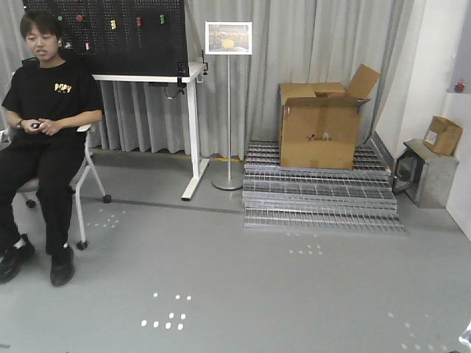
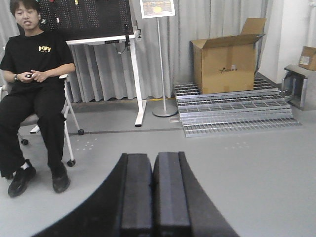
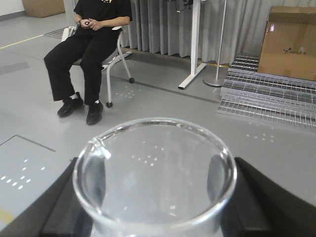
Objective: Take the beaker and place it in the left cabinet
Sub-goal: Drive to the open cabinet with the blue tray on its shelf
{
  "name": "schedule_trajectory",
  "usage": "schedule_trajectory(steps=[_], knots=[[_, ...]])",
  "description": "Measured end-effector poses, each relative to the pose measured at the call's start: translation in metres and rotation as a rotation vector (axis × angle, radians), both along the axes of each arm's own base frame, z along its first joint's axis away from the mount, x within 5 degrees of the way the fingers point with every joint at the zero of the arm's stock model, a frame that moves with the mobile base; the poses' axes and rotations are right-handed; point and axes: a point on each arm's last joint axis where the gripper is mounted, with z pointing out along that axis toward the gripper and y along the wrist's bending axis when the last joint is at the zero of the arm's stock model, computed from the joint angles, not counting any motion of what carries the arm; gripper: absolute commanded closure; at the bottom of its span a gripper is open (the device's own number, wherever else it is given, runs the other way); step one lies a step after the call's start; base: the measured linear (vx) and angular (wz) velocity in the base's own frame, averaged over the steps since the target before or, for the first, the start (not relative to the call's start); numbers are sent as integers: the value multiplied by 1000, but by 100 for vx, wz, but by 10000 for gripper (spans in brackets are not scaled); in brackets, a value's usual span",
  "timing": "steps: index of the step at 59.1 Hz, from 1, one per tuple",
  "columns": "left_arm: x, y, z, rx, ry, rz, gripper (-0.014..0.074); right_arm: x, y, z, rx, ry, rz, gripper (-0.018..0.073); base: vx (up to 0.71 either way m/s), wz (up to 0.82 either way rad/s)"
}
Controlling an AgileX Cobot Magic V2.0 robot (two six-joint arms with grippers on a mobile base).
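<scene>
The beaker [image 3: 154, 207], a clear glass cylinder with a pouring spout at its upper left rim, fills the bottom of the right wrist view. My right gripper [image 3: 155, 197] is shut on it, one black finger pressed against each side of the glass. It is carried above a grey floor. In the left wrist view my left gripper [image 2: 153, 192] is shut, its two black pads touching with nothing between them. The left cabinet is out of view in all three views. Neither gripper shows in the front view.
A person in black [image 1: 45, 140] sits on a chair at the left. A white-legged pegboard table [image 1: 158, 81], a sign stand [image 1: 228, 103], a cardboard box [image 1: 320, 125] on stacked metal grates [image 1: 320, 195] and a small metal box [image 1: 423, 173] stand along the curtain.
</scene>
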Motion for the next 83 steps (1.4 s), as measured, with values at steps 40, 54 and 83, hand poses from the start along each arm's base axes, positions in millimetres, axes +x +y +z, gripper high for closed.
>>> schedule_trajectory(steps=[40,54,83], knots=[[0,0,0,0,0,0,604,0,0,0,0,0,0,564,79,-11],[0,0,0,0,0,0,604,0,0,0,0,0,0,564,70,-21],[0,0,0,0,0,0,604,0,0,0,0,-1,0,564,62,-57]])
